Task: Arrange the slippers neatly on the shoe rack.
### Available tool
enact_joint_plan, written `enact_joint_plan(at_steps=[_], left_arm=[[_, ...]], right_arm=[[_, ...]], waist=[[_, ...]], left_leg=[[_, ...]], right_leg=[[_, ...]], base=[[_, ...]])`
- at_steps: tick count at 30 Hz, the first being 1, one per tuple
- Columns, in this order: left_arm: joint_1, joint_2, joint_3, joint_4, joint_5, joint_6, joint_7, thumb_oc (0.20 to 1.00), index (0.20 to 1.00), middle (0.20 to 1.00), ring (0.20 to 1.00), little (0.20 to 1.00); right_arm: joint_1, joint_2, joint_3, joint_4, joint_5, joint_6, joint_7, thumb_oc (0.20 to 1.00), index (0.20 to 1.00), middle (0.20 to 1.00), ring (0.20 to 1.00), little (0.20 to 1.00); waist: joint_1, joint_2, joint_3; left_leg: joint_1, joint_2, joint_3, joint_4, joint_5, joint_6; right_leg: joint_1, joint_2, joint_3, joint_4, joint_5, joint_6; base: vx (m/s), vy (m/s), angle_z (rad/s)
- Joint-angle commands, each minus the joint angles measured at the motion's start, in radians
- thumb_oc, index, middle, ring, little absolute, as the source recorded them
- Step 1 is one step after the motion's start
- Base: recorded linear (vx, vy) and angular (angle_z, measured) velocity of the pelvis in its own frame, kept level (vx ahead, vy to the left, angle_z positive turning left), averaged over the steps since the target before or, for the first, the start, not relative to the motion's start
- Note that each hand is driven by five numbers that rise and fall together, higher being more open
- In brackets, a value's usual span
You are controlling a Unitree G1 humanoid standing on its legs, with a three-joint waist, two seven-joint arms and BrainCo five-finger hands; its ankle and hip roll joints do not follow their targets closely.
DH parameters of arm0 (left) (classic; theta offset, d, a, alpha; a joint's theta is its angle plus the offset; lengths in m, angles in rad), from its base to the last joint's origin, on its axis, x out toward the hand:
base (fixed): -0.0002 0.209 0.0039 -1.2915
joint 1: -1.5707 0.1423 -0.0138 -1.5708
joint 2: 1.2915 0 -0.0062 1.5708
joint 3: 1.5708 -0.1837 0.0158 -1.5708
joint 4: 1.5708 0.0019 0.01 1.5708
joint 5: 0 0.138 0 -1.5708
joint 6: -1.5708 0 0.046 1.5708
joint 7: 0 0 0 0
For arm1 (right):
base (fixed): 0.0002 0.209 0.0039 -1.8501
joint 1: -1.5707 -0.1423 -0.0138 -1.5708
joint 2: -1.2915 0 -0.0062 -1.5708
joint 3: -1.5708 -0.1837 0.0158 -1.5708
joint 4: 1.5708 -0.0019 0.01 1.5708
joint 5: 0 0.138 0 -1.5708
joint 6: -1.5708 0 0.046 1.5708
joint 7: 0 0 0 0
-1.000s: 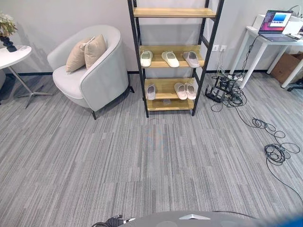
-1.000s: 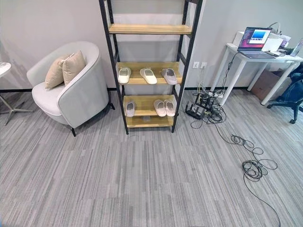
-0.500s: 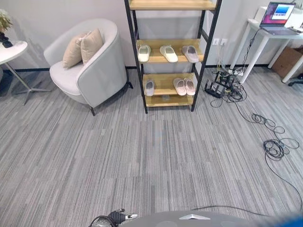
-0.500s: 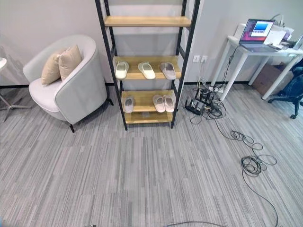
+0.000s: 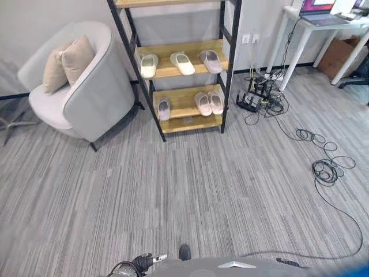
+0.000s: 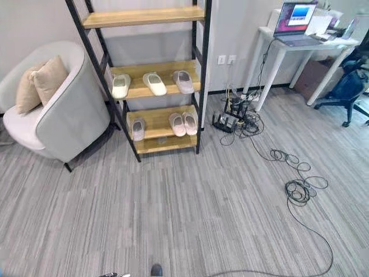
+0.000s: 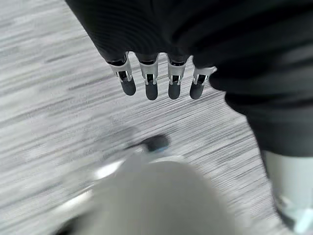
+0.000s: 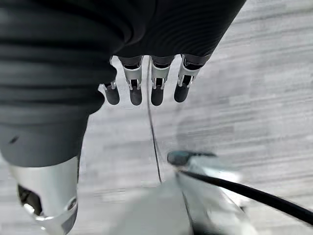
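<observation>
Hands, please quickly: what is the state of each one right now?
Left hand: open, fingers relaxed, holding nothing.
Right hand: open, fingers relaxed, holding nothing.

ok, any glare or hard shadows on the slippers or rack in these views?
Left eye view: the slippers on the middle shelf are evenly lit, no glare; the slippers on the lower shelf sit dimmer under the rack but are plain to see. Right eye view: the laptop screen is the brightest spot, and there is dark shadow under the armchair. Wrist views: left hand and right hand show no glare.
</observation>
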Motion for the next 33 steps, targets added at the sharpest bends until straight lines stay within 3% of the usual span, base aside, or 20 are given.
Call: enact_joint_plan(at_steps=[1, 2, 4, 6, 7, 10, 16, 19, 20, 22, 23, 25, 26, 27, 30, 33], left_arm=[[-0.039, 0.017, -0.012, -0.004, 0.019, -0.014, 0.023, 1.0, 1.0, 1.0, 1.0, 1.0], [-0.037, 0.016, -0.016, -0.003, 0.025, -0.013, 0.02, 1.0, 1.0, 1.0, 1.0, 1.0], [-0.035, 0.016, -0.018, 0.006, 0.028, -0.008, 0.02, 1.0, 1.0, 1.0, 1.0, 1.0], [-0.032, 0.011, -0.023, 0.012, 0.034, -0.006, 0.016, 1.0, 1.0, 1.0, 1.0, 1.0], [-0.025, 0.001, -0.036, 0.021, 0.053, -0.008, 0.011, 1.0, 1.0, 1.0, 1.0, 1.0], [-0.014, -0.003, -0.045, 0.035, 0.079, -0.009, 0.009, 1.0, 1.0, 1.0, 1.0, 1.0], [-0.007, -0.009, -0.033, 0.028, 0.07, -0.01, 0.006, 1.0, 1.0, 1.0, 1.0, 1.0], [-0.02, -0.01, -0.044, 0.011, 0.059, -0.013, 0.015, 1.0, 1.0, 1.0, 1.0, 1.0], [-0.041, -0.005, -0.048, -0.01, 0.04, -0.014, 0.024, 1.0, 1.0, 1.0, 1.0, 1.0], [-0.055, -0.001, -0.05, -0.034, 0.02, -0.017, 0.032, 1.0, 1.0, 1.0, 1.0, 1.0], [-0.061, -0.003, -0.05, -0.039, 0.014, -0.021, 0.041, 1.0, 1.0, 1.0, 1.0, 1.0], [-0.057, 0.001, -0.046, -0.023, 0.027, -0.017, 0.042, 1.0, 1.0, 1.0, 1.0, 1.0], [-0.046, 0.012, -0.042, 0.018, 0.043, -0.01, 0.045, 1.0, 1.0, 1.0, 1.0, 1.0], [-0.041, 0.019, -0.039, 0.024, 0.048, -0.005, 0.043, 1.0, 1.0, 1.0, 1.0, 1.0], [-0.012, 0.022, -0.008, 0.054, 0.057, 0.006, 0.04, 1.0, 1.0, 1.0, 1.0, 1.0], [-0.005, 0.042, 0.017, 0.063, 0.054, 0.009, 0.039, 1.0, 1.0, 1.0, 1.0, 1.0]], right_arm=[[-0.033, 0.003, 0.009, -0.023, -0.039, -0.008, 0.003, 1.0, 1.0, 1.0, 1.0, 1.0], [-0.033, 0.004, 0.01, -0.026, -0.04, -0.007, 0.006, 1.0, 1.0, 1.0, 1.0, 1.0], [-0.029, 0.005, 0.009, -0.028, -0.042, -0.009, 0.007, 1.0, 1.0, 1.0, 1.0, 1.0], [-0.024, 0.009, 0.013, -0.029, -0.046, -0.007, 0.007, 1.0, 1.0, 1.0, 1.0, 1.0], [-0.026, 0.002, 0.021, -0.035, -0.075, -0.008, -0.001, 1.0, 1.0, 1.0, 1.0, 1.0], [-0.02, -0.026, -0.002, -0.04, -0.082, -0.01, -0.006, 1.0, 1.0, 1.0, 1.0, 1.0], [0.007, -0.034, -0.013, 0.005, -0.076, -0.001, 0.007, 1.0, 1.0, 1.0, 1.0, 1.0], [-0.008, -0.045, -0.006, -0.007, -0.057, -0.009, 0.002, 1.0, 1.0, 1.0, 1.0, 1.0], [-0.018, -0.051, 0.002, -0.014, -0.048, -0.014, -0.005, 1.0, 1.0, 1.0, 1.0, 1.0], [-0.038, -0.065, 0.023, -0.029, -0.048, -0.016, -0.01, 1.0, 1.0, 1.0, 1.0, 1.0], [-0.045, -0.074, 0.039, -0.025, -0.077, -0.021, -0.022, 1.0, 1.0, 1.0, 1.0, 1.0], [-0.05, -0.078, 0.047, -0.013, -0.099, -0.017, -0.025, 1.0, 1.0, 1.0, 1.0, 1.0], [-0.048, -0.071, 0.056, -0.021, -0.112, -0.018, -0.024, 1.0, 1.0, 1.0, 1.0, 1.0], [-0.045, -0.07, 0.057, -0.025, -0.115, -0.017, -0.023, 1.0, 1.0, 1.0, 1.0, 1.0], [-0.043, -0.049, 0.059, -0.027, -0.136, -0.016, -0.015, 1.0, 1.0, 1.0, 1.0, 1.0], [-0.037, -0.02, 0.054, -0.04, -0.128, -0.013, -0.012, 1.0, 1.0, 1.0, 1.0, 1.0]], waist=[[0.02, -0.026, 0.006], [0.015, -0.021, 0.014], [0.008, -0.011, 0.02], [0.0, -0.004, 0.026], [-0.013, -0.005, 0.036], [-0.033, -0.009, 0.048], [-0.04, -0.013, 0.002], [-0.042, -0.014, -0.003], [-0.034, -0.034, 0.015], [-0.019, -0.049, 0.037], [-0.004, -0.055, 0.045], [0.01, -0.069, 0.04], [0.033, -0.064, 0.039], [0.043, -0.062, 0.04], [0.053, -0.051, 0.02], [0.064, -0.074, 0.003]], left_leg=[[-0.088, -0.01, 0.012, 0.145, -0.098, -0.015], [-0.065, -0.019, 0.018, 0.141, -0.108, -0.001], [-0.01, -0.017, 0.021, 0.109, -0.121, 0.004], [0.021, -0.012, 0.02, 0.087, -0.129, -0.001], [0.048, -0.013, 0.014, 0.075, -0.143, -0.01], [0.081, -0.008, 0.01, 0.081, -0.163, -0.018], [0.102, 0.019, -0.017, 0.116, -0.194, -0.046], [0.062, 0.054, -0.037, 0.236, -0.172, -0.089], [-0.033, 0.079, -0.021, 0.413, -0.12, -0.119], [-0.111, 0.115, 0.005, 0.548, -0.091, -0.117], [-0.141, 0.133, 0.019, 0.528, -0.092, -0.111], [-0.141, 0.183, 0.058, 0.365, -0.093, -0.117], [-0.169, 0.232, 0.01, 0.197, 0.019, -0.147], [-0.182, 0.234, -0.011, 0.168, 0.042, -0.155], [-0.132, 0.209, -0.047, 0.103, 0.022, -0.157], [-0.111, 0.162, -0.029, 0.128, -0.013, -0.137]], right_leg=[[-0.12, -0.142, -0.004, 0.169, 0.114, 0.108], [-0.161, -0.158, -0.017, 0.263, 0.166, 0.108], [-0.212, -0.18, -0.072, 0.31, 0.185, 0.092], [-0.227, -0.18, -0.102, 0.245, 0.156, 0.079], [-0.251, -0.176, -0.102, 0.099, 0.174, 0.088], [-0.288, -0.176, -0.066, 0.027, 0.229, 0.109], [-0.229, -0.135, -0.042, 0.028, 0.17, 0.081], [-0.204, -0.101, -0.058, 0.046, 0.112, 0.044], [-0.18, -0.098, -0.086, 0.046, 0.09, 0.016], [-0.159, -0.095, -0.121, 0.047, 0.067, -0.007], [-0.144, -0.093, -0.14, 0.048, 0.049, -0.006], [-0.118, -0.107, -0.167, 0.041, 0.032, 0.009], [-0.085, -0.103, -0.168, 0.032, 0.02, 0.025], [-0.071, -0.102, -0.164, 0.028, 0.017, 0.03], [-0.048, -0.116, -0.147, 0.024, 0.018, 0.05], [-0.034, -0.161, -0.124, 0.012, 0.063, 0.081]], base=[[0.2, 0.346, -0.23], [0.22, 0.321, -0.21], [0.25, 0.133, -0.16], [0.24, -0.038, -0.17], [0.22, -0.149, -0.11], [0.18, -0.199, 0.18], [0.21, -0.276, 0.15], [0.15, -0.326, -0.02], [0.03, -0.335, 0.08], [0.04, -0.248, 0.47], [0.18, -0.098, 0.76], [0.28, 0.088, 0.43], [0.32, 0.222, 0.07], [0.37, 0.297, -0.07], [0.28, 0.305, -0.21], [0.27, 0.386, -0.1]])
